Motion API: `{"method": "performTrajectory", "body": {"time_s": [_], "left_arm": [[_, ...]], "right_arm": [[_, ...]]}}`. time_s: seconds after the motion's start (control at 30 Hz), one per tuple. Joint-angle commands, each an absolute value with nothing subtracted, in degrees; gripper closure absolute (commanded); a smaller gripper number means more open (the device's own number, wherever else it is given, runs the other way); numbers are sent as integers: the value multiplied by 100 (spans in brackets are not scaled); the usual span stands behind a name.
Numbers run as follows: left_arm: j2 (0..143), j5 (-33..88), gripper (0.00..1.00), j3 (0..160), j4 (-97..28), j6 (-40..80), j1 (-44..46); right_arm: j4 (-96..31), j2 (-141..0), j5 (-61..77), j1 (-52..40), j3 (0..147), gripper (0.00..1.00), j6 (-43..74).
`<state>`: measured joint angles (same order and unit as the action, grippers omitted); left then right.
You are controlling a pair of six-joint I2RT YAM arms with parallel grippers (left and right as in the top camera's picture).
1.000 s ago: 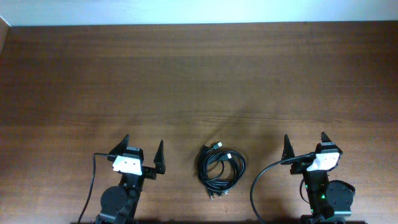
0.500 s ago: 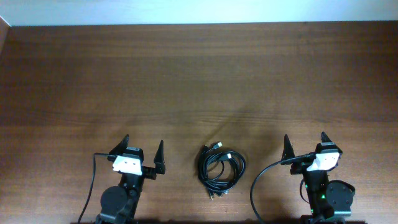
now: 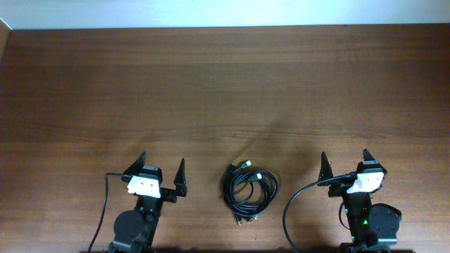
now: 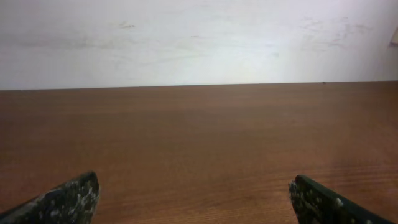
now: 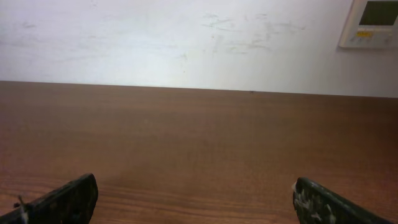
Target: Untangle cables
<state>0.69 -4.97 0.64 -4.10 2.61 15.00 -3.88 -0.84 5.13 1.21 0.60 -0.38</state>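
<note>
The cables (image 3: 250, 192) lie as one coiled black bundle on the wooden table (image 3: 225, 91), near its front edge, with small plugs sticking out at the top and bottom of the coil. My left gripper (image 3: 162, 164) rests to the left of the bundle, open and empty. On the other side of the coil my right gripper (image 3: 345, 158) is open too, holding nothing. Neither touches the cables. Both wrist views show only wide-spread fingertips (image 4: 68, 199) (image 5: 65, 199) over bare wood; the cables are out of view there.
A white wall runs along the table's far edge (image 3: 225, 27). A wall-mounted control panel (image 5: 372, 22) shows at the upper right of the right wrist view. Each arm's own thin black cable loops beside its gripper.
</note>
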Motion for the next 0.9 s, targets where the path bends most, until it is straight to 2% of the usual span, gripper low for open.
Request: {"method": "performTrajectory", "body": {"time_s": [0.0, 0.57, 0.87], "left_arm": [[34, -497, 1, 51, -438, 169, 1472], [217, -220, 1, 54, -478, 172, 1472], [220, -213, 1, 353, -913, 172, 1472]], "right_arm": [[-429, -36, 423, 75, 32, 1, -43], [-429, -36, 423, 75, 32, 1, -43], [-429, -36, 423, 75, 32, 1, -43]]}}
